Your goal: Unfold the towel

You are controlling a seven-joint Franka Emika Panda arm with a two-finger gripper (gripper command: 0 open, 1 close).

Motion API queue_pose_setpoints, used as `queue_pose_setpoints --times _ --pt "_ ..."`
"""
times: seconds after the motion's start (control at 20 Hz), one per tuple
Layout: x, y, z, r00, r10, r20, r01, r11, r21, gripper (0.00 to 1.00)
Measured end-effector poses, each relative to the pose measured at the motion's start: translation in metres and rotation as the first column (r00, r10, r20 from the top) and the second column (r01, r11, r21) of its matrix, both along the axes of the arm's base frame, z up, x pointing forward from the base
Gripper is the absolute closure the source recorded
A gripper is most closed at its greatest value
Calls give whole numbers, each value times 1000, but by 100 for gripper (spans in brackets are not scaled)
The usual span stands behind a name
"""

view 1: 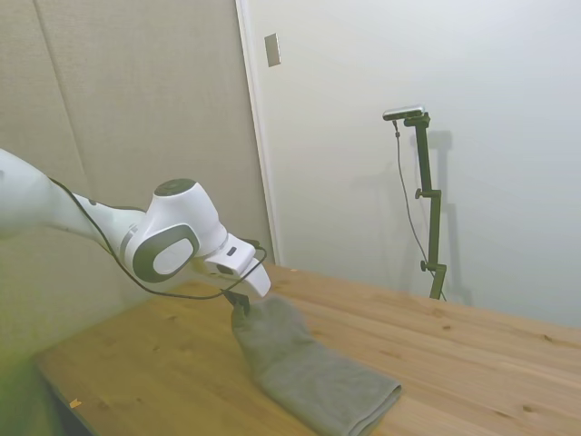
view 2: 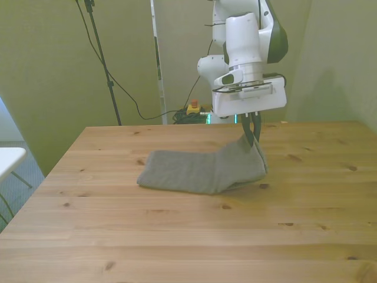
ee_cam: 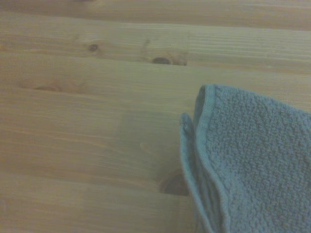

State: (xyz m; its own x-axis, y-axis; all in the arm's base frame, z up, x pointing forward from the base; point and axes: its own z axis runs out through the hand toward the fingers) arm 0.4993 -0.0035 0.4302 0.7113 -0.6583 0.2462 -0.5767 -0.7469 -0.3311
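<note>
Towel mid-unfold, one corner pinched up

The hand [view 2: 253, 137] is closed on an edge of the towel [view 2: 197, 171] and holds it just off the worktop [view 2: 177, 236], toward the front view's right, so the top layer drapes down in a slope instead of lying doubled; looks to me like the point is to peel that layer over and lay it flat. The rest of the towel lies flat near the middle of the worktop. The side view shows the lifted end hanging from the hand, and the wrist view gives the close-up the other two can't: a hemmed edge with what looks like layers stacked.
</note>
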Motion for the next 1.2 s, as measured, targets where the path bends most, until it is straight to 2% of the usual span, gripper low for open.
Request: queue_pose_setpoints --times 0.3,0.8,1.0,1.2 --pt "-3 7 -14 1000 6 -30 -6 1000 -2 0" --pt "-4 9 -15 999 11 -42 -11 1000 0 0" --pt "-12 19 3 997 24 -68 -23 1000 7 0" --pt "-23 17 23 986 -50 -160 42 998 -57 0"
